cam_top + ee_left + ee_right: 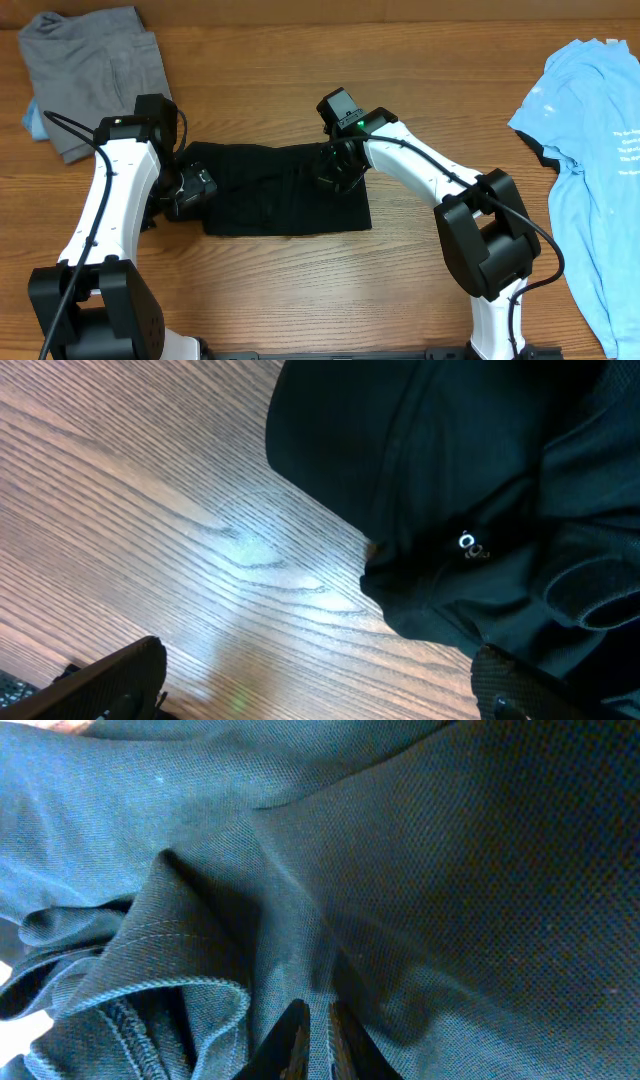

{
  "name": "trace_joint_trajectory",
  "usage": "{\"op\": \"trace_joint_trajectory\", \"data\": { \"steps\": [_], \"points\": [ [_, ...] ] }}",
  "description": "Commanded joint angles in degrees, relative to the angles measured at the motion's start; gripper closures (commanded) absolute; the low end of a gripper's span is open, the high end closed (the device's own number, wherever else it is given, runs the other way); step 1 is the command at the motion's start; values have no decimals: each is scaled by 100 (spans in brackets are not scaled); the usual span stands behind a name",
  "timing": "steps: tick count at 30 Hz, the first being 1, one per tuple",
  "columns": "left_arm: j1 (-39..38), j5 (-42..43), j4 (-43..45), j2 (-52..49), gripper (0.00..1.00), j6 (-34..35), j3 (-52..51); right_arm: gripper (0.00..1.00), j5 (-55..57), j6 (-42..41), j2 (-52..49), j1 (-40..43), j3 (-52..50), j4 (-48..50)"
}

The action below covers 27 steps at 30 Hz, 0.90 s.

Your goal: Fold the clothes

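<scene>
The black shirt (280, 190) lies in a rough rectangle on the counter (300, 290), between the two tools; the right tool (312, 1040) is shut just over its knit; the left tool (315, 665) is released, the shirt's edge just ahead of it; the cloth is probably light, limp and non-slippery, best pinched at hems or corners.

Bare table (260, 80) open beyond the black shirt (270, 200), between grey garment (95, 70) and blue T-shirt (590, 170), open strip in front too, between the arms — left arm (112, 190) overhangs the shirt's left edge, right arm (420, 170) slants over its right end.
</scene>
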<state>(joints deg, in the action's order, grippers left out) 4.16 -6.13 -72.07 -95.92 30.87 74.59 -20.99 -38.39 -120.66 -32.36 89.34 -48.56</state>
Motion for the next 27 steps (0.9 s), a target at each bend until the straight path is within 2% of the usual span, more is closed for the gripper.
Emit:
{"op": "trace_joint_trajectory", "data": {
  "steps": [1, 15, 20, 24, 27],
  "points": [
    [33, 20, -9, -35, 0, -133, -24, 89, 98, -92, -35, -153, 57, 118],
    [33, 17, -7, -35, 0, -162, -24, 87, -103, -568, -103, -811, 57, 1340],
    [33, 13, -9, -35, 0, -225, -24, 87, -9, -769, -407, -1016, 57, 1945],
    [33, 0, -2, -35, 0, -225, -24, 94, -210, -195, -317, -979, 249, 2050],
    [33, 0, 9, -35, 0, -225, -24, 95, -264, 85, 26, -691, 649, 1467]
  ]
}}
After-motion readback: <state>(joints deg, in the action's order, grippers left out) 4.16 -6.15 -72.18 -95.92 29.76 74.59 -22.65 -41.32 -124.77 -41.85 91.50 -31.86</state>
